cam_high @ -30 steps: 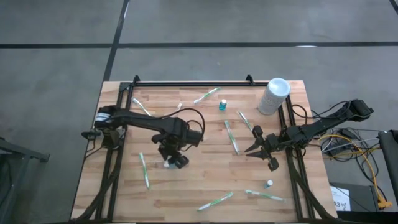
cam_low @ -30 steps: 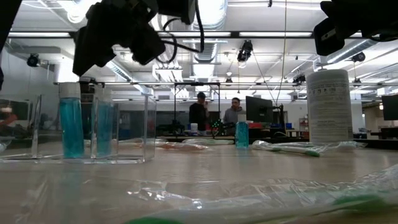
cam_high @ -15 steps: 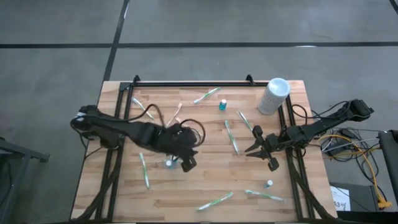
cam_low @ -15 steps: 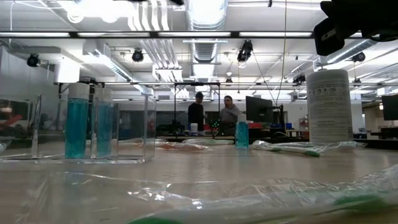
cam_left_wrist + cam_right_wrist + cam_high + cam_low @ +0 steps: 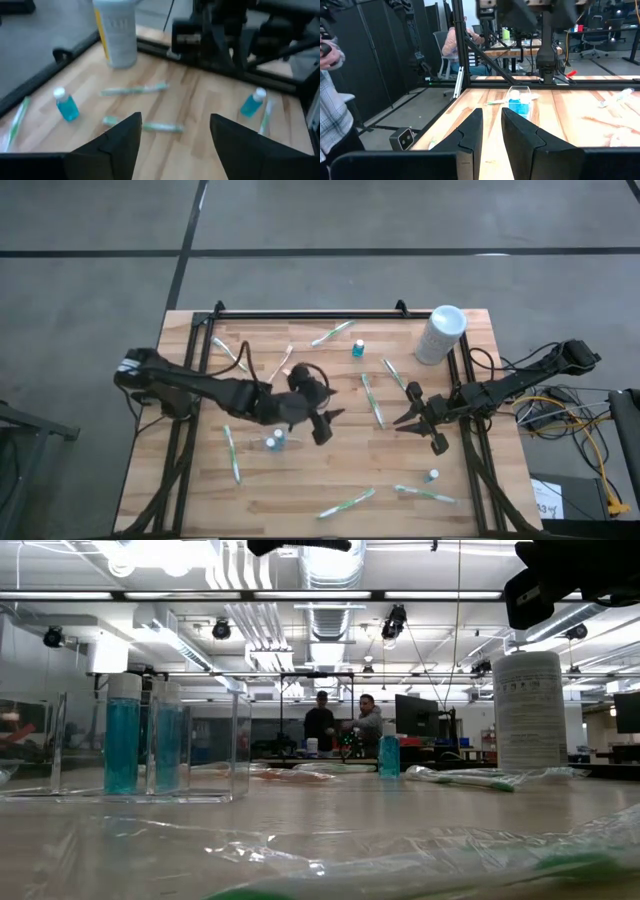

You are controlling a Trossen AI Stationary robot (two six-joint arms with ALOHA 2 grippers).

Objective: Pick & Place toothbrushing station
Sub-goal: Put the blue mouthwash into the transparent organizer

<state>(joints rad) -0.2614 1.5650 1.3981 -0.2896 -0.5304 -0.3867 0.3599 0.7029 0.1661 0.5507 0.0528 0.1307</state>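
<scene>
Since a second ago the left gripper [image 5: 322, 423] has let go above the clear holder [image 5: 274, 442] and is swinging toward the middle of the surface [image 5: 330, 470], its jaws now standing wide apart and empty. The holder is sitting left of centre with small blue bottles [image 5: 124, 735] standing upright inside it.

The station's loose pieces are lying scattered: wrapped toothbrushes [image 5: 372, 399] near the centre, more along the far edge [image 5: 331, 333] and the near edge [image 5: 347, 502], one at the left [image 5: 231, 452]. Small blue bottles are standing at the far middle [image 5: 357, 348] and near the right corner [image 5: 432, 476]. These things are probably light; the brushes are thin and stiff under slippery film, best pinched across the handle mid-length. The bottles are small and tippy, better gripped around the body below the cap.

The right gripper [image 5: 417, 418] is waiting at the right side, jaws nearly together, holding nothing. A tall white canister [image 5: 440, 334] is standing at the far right corner, well apart from the holder. The brush closest to centre is lying between the two grippers, so both arms reaching for it could be crowding each other. People are standing in the room beyond, too distant to tell more.
</scene>
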